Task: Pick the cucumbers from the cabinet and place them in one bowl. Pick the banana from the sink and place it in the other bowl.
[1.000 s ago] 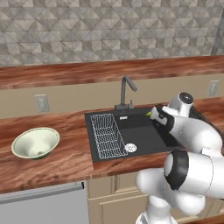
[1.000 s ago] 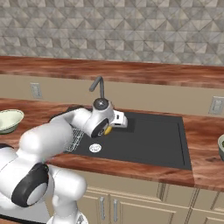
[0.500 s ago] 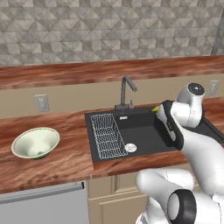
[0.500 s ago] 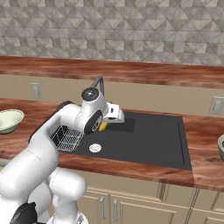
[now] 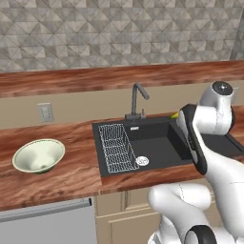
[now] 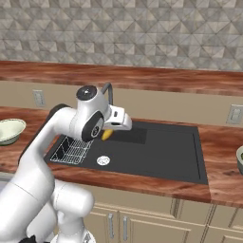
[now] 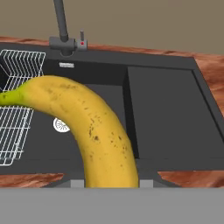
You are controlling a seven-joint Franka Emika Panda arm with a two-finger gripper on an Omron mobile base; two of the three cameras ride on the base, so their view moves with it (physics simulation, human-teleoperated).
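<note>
From the left base view the banana (image 5: 175, 115) peeks out yellow beside the arm, above the back right of the sink (image 5: 157, 145), and the pale bowl (image 5: 38, 156) sits on the counter well off to the sink's left. Over to the right base view: the gripper (image 6: 110, 133) is clamped tight on the banana above the sink's left half, with another bowl (image 6: 240, 159) far past the right rim. Hand view now: the banana runs long and curved from the fingers up and left across the basin, so carrying it looks like a sideways swing.
</note>
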